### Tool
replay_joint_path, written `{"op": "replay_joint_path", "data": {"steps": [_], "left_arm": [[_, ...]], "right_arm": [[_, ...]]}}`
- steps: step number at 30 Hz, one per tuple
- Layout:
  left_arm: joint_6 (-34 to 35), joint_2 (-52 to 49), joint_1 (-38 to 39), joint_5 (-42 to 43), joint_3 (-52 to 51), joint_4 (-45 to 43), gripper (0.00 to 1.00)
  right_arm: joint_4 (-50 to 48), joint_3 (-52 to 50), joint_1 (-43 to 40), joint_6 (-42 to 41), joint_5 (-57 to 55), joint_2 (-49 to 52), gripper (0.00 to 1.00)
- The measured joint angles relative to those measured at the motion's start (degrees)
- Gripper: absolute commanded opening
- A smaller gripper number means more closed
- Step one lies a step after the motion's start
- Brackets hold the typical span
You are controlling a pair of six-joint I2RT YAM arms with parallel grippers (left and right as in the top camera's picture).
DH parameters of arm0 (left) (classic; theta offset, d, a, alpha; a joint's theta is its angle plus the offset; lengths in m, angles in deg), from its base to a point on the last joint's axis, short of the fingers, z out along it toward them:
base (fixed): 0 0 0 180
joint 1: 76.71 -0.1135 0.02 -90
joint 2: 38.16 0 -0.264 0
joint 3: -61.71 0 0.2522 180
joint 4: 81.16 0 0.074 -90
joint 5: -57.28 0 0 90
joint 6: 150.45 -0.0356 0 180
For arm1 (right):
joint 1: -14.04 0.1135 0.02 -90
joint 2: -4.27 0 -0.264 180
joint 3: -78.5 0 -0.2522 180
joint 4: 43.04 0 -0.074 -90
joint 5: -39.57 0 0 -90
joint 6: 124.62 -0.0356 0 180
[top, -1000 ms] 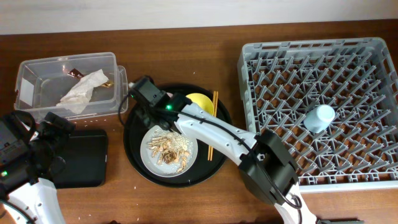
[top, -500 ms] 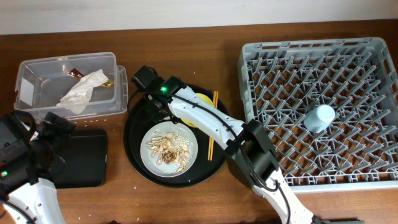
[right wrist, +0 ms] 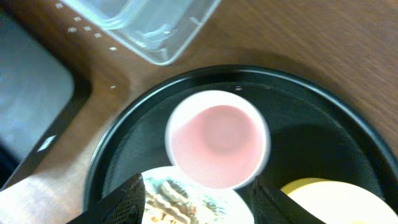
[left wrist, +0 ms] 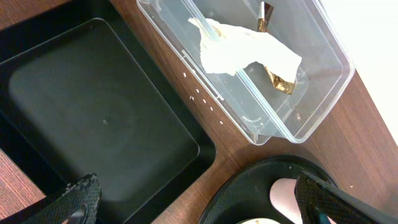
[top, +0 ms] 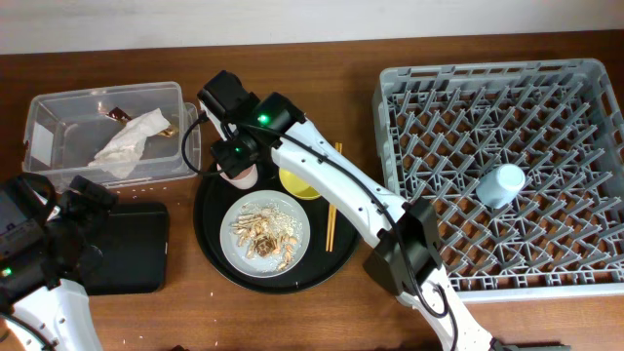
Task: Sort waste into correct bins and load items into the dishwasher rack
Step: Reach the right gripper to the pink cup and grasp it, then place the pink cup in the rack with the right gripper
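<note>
A pale pink cup [top: 242,175] [right wrist: 216,138] stands upright at the back left of the round black tray [top: 210,234]. My right gripper [top: 237,161] [right wrist: 205,202] hovers over it, open, its fingers apart on either side of the cup's near rim and holding nothing. Beside the cup are the yellow bowl [top: 297,180] [right wrist: 336,202], the grey plate [top: 292,255] with beige food scraps [top: 263,234], and the chopsticks [top: 332,210]. The light blue cup [top: 500,185] sits in the grey rack [top: 585,88]. My left gripper [top: 83,210] [left wrist: 205,202] is wide open and empty over the shallow black tray [top: 127,249] [left wrist: 93,118].
The clear tub [top: 44,132] [left wrist: 323,68] at the back left holds the crumpled napkin [top: 129,141] [left wrist: 242,50] and the foil wrapper [top: 117,114] [left wrist: 266,14]. My right arm stretches across the round tray from the front.
My right gripper has risen over the tray's back left and its jaws have opened. The pink cup now shows below it. The left arm has not moved.
</note>
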Motion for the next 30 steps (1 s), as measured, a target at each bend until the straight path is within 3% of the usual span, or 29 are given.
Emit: {"op": "replay_joint_path", "data": {"steps": [9, 12, 14, 18, 21, 23, 26, 28, 30], "left_arm": [[-0.02, 0.00, 0.00, -0.02, 0.00, 0.00, 0.99], [-0.02, 0.00, 0.00, 0.00, 0.00, 0.00, 0.99], [-0.02, 0.00, 0.00, 0.00, 0.00, 0.00, 0.99], [-0.02, 0.00, 0.00, 0.00, 0.00, 0.00, 0.99], [-0.02, 0.00, 0.00, 0.00, 0.00, 0.00, 0.99], [-0.02, 0.00, 0.00, 0.00, 0.00, 0.02, 0.99], [-0.02, 0.00, 0.00, 0.00, 0.00, 0.02, 0.99], [-0.02, 0.00, 0.00, -0.02, 0.00, -0.02, 0.99], [-0.02, 0.00, 0.00, 0.00, 0.00, 0.00, 0.99]], "right_arm": [[-4.15, -10.38, 2.19, 7.78, 0.22, 0.90, 0.51], [-5.20, -10.38, 3.34, 8.90, -0.79, 1.75, 0.34], [-5.97, -10.40, 3.82, 9.16, -2.34, 3.15, 0.34], [-7.72, -10.45, 3.85, 9.57, -5.42, 3.56, 0.04], [-7.04, -9.27, 3.67, 9.07, -6.45, 3.58, 0.04], [-0.98, -2.23, 3.43, 7.58, -6.25, 4.00, 0.04], [20.90, 25.66, -5.79, 0.63, -5.01, -0.35, 0.04], [29.90, 34.75, -14.97, -2.32, -3.74, -4.76, 0.04], [30.01, 35.80, -22.34, -3.26, 1.90, -8.83, 0.04]]}}
